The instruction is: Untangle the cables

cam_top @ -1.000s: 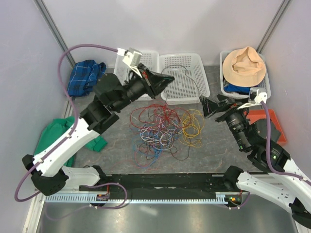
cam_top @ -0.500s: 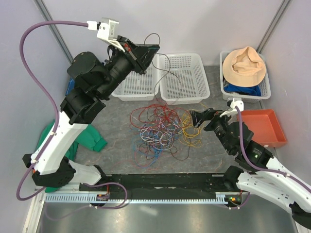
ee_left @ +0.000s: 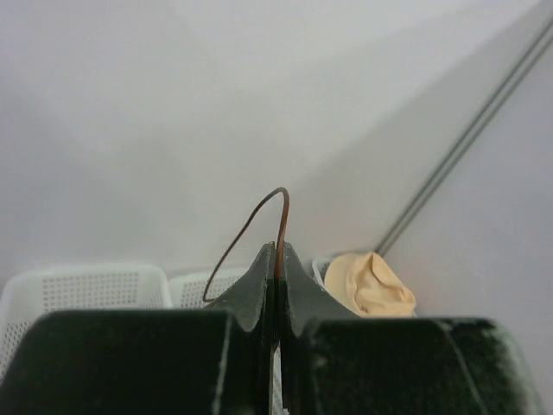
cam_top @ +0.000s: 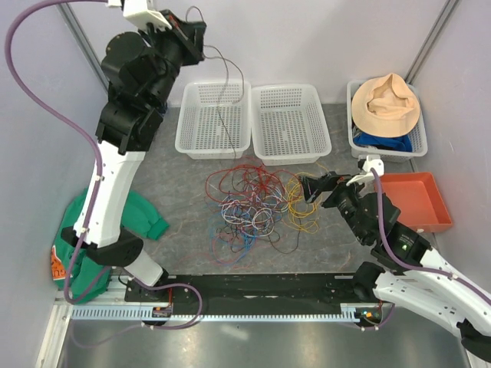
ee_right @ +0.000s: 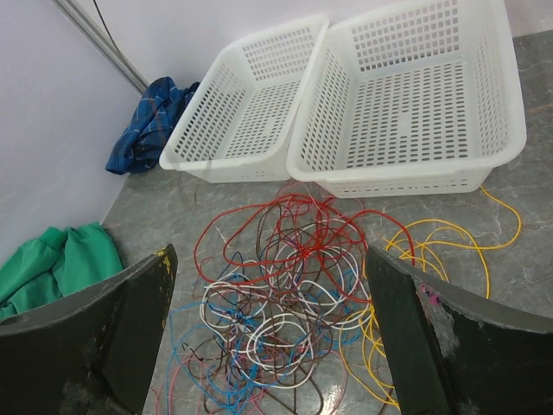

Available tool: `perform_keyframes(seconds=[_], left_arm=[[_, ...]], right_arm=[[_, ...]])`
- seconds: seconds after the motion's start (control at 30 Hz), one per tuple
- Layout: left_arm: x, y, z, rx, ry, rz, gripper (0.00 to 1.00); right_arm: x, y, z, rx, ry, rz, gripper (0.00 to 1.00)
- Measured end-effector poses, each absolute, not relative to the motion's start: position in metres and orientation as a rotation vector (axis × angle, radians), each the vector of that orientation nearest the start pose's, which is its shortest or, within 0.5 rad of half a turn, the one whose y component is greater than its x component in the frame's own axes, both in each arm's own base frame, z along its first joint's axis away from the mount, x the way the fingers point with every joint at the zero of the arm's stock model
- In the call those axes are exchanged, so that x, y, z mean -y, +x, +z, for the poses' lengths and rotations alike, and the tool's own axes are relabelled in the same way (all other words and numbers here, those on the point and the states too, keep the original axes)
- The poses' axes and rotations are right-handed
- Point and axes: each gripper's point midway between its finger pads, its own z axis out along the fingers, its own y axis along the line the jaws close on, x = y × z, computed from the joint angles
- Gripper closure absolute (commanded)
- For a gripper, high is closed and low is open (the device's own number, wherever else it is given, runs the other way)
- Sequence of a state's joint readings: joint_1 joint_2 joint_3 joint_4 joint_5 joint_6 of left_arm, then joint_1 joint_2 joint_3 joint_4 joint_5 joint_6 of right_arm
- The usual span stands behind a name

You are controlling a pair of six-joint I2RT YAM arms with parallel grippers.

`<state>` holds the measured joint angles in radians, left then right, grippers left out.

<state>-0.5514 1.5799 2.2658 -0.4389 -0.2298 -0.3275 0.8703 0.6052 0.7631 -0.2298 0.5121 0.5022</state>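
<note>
Now that the left claw, clamped on a brown cable, is lifting it higher off the pile on the worktop, the right claw is waiting beside it, spread wide and empty.

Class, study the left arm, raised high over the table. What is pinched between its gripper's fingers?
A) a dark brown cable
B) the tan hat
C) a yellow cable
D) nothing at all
A: in the left wrist view the left gripper is shut on a dark brown cable, which loops up out of its fingertips.
</note>
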Motion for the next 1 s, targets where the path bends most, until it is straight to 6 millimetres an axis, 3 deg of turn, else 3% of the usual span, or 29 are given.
perform_keyframes(seconds=[0.13, 0.27, 0.43, 0.5, 0.53, 0.57, 0.6, 0.63, 0.67, 0.7, 0.77, 0.83, 0.9, 1.0], left_arm=[[0.180, 0.392, 0.624, -1.279, -0.091, -0.566, 0.98], [0.166, 0.418, 0.623, -1.251, -0.114, -0.532, 0.98], [0.167, 0.475, 0.586, -1.307, -0.116, -0.504, 0.98], [0.172, 0.506, 0.548, -1.380, -0.118, -0.501, 0.98], [0.174, 0.520, 0.527, -1.423, -0.123, -0.497, 0.91], [0.176, 0.534, 0.504, -1.468, -0.127, -0.493, 0.62], [0.178, 0.547, 0.481, -1.514, -0.130, -0.489, 0.53], [0.180, 0.558, 0.459, -1.558, -0.133, -0.480, 0.27], [0.181, 0.569, 0.435, -1.605, -0.144, -0.476, 0.08], [0.182, 0.579, 0.408, -1.659, -0.158, -0.467, 0.01], [0.183, 0.591, 0.366, -1.751, -0.180, -0.457, 0.00], [0.181, 0.591, 0.344, -1.814, -0.189, -0.441, 0.00], [0.181, 0.587, 0.343, -1.821, -0.190, -0.437, 0.00], [0.186, 0.565, 0.364, -1.792, -0.176, -0.438, 0.00]], right_arm=[[-0.167, 0.228, 0.302, -1.689, 0.071, 0.621, 0.02], [-0.173, 0.230, 0.296, -1.710, 0.048, 0.616, 0.02], [-0.181, 0.233, 0.288, -1.729, 0.022, 0.613, 0.02], [-0.182, 0.235, 0.283, -1.739, 0.014, 0.603, 0.02], [-0.183, 0.235, 0.280, -1.746, 0.009, 0.595, 0.02], [-0.183, 0.236, 0.278, -1.751, 0.004, 0.589, 0.02], [-0.183, 0.236, 0.276, -1.755, 0.000, 0.584, 0.02], [-0.184, 0.237, 0.275, -1.758, -0.005, 0.578, 0.02], [-0.184, 0.237, 0.274, -1.760, -0.008, 0.575, 0.02], [-0.184, 0.237, 0.273, -1.761, -0.011, 0.571, 0.02], [-0.185, 0.238, 0.272, -1.762, -0.019, 0.564, 0.02], [-0.186, 0.240, 0.270, -1.766, -0.025, 0.555, 0.02], [-0.188, 0.241, 0.265, -1.772, -0.028, 0.550, 0.02], [-0.191, 0.243, 0.254, -1.788, -0.032, 0.544, 0.02]])
